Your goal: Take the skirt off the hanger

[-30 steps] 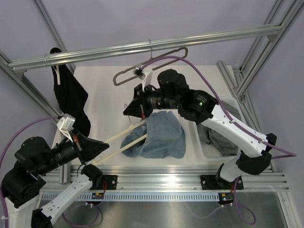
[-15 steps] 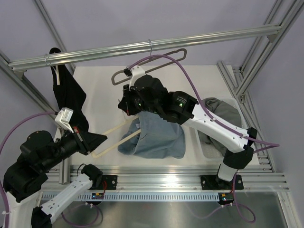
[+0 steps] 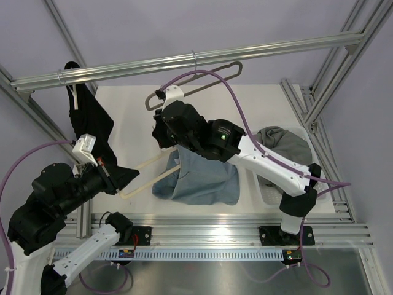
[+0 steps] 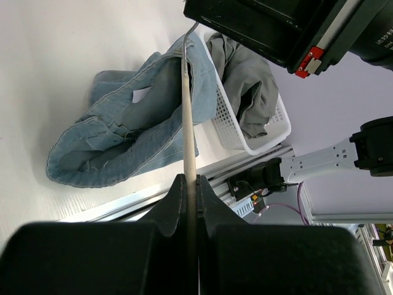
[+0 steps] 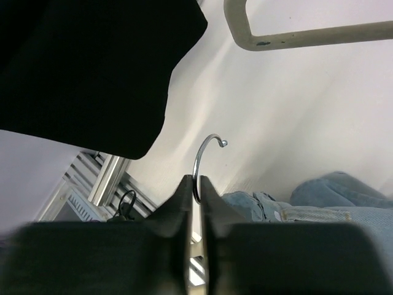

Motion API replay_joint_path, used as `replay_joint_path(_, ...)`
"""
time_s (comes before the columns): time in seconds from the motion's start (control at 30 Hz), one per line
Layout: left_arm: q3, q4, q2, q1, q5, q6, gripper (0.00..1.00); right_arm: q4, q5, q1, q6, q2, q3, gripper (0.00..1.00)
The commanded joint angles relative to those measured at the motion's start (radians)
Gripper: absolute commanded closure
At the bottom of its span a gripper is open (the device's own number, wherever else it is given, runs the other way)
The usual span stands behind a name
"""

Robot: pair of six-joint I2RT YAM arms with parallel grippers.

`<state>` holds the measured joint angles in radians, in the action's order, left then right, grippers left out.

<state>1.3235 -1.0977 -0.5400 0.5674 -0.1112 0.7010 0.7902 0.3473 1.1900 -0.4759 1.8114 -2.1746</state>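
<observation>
The grey-taupe hanger [image 3: 202, 83] hangs bare on the overhead rail; its corner [image 5: 307, 37] shows in the right wrist view. A grey garment that looks like the skirt [image 3: 282, 144] lies crumpled in the white basket [image 3: 264, 192], also seen as a heap [image 4: 245, 92] from the left wrist. My left gripper [image 4: 191, 184] is shut on the bar of a paler cream hanger [image 3: 147, 177]. My right gripper [image 5: 195, 184] is just opening around that hanger's wire hook [image 5: 202, 153]. Light blue jeans [image 3: 206, 178] drape from this cream hanger onto the table.
A black garment [image 3: 92, 126] hangs on another pale hanger at the left end of the rail, close to my left arm. Aluminium frame posts stand at both sides. The basket sits at the table's right edge, beside the jeans.
My right arm has swung left, carrying the cream hanger's hook. The left gripper has shifted a little with the bar. The jeans lie about where they were.
</observation>
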Motion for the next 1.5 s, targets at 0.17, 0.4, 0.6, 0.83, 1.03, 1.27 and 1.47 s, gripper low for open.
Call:
replay_joint_path(0.17, 0.118, 0.024, -0.021, -0.001, 0.047, -0.047, 1.0, 0.076, 0.074, 0.022, -0.069, -0.139, 0.073, 0.01)
replay_joint_path(0.4, 0.184, -0.045, -0.015, 0.0, 0.035, -0.078, 1.0, 0.046, 0.157, 0.02, -0.076, -0.449, 0.481, 0.01)
replay_joint_path(0.6, 0.174, -0.004, -0.017, 0.0, -0.027, -0.066, 1.0, -0.038, 0.092, 0.022, -0.033, -0.483, 0.559, 0.01)
replay_joint_path(0.83, 0.221, -0.016, -0.025, -0.001, -0.039, -0.058, 1.0, -0.058, 0.029, 0.023, -0.013, -0.4, 0.542, 0.03)
replay_joint_path(1.03, 0.2, 0.01, -0.026, 0.0, -0.048, -0.051, 1.0, -0.1, 0.036, 0.031, -0.058, -0.35, 0.555, 0.09)
replay_joint_path(1.27, 0.178, 0.03, -0.023, 0.0, -0.059, -0.046, 1.0, -0.105, 0.047, 0.046, -0.061, -0.307, 0.538, 0.12)
replay_joint_path(1.47, 0.213, 0.006, -0.023, 0.0, -0.065, -0.054, 1.0, -0.04, 0.173, 0.046, -0.101, -0.291, 0.518, 0.33)
